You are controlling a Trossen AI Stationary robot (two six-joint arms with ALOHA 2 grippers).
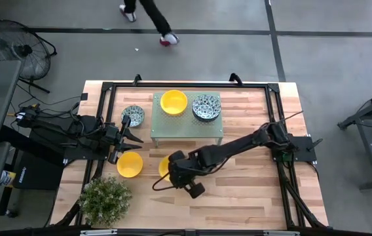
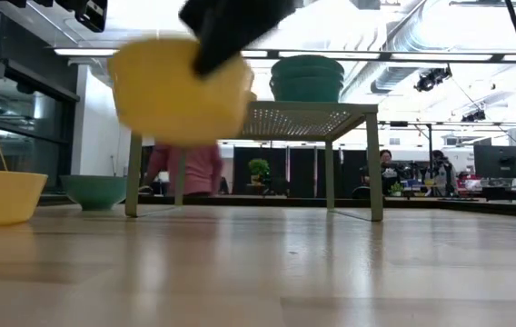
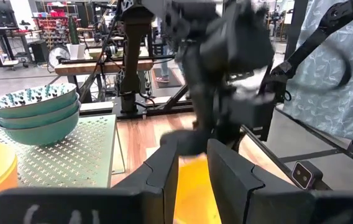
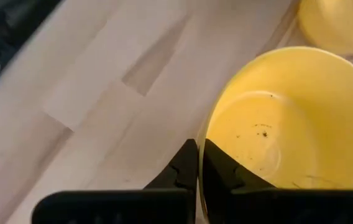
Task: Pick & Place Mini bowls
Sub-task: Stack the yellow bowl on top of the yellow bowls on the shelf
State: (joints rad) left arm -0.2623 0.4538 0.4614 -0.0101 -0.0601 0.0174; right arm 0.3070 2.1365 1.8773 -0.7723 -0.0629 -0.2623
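Right jaws pinched on the rim of a plain bright yellow round bowl (image 4: 288,118), lifted clear of the wooden table (image 1: 251,196) in the low view, in front of the pale green perforated metal stand (image 1: 186,128). Right gripper (image 1: 173,167) near the table's middle. Left gripper (image 1: 130,137) waiting just beside the stand's left end, jaws narrowly parted, empty. Already on the stand: yellow bowls (image 1: 173,101) and a stack of blue-green patterned bowls (image 1: 206,107). Left on the table: another yellow bowl (image 1: 130,164) and a patterned bowl (image 1: 132,115). Roughly halfway, by judgement.
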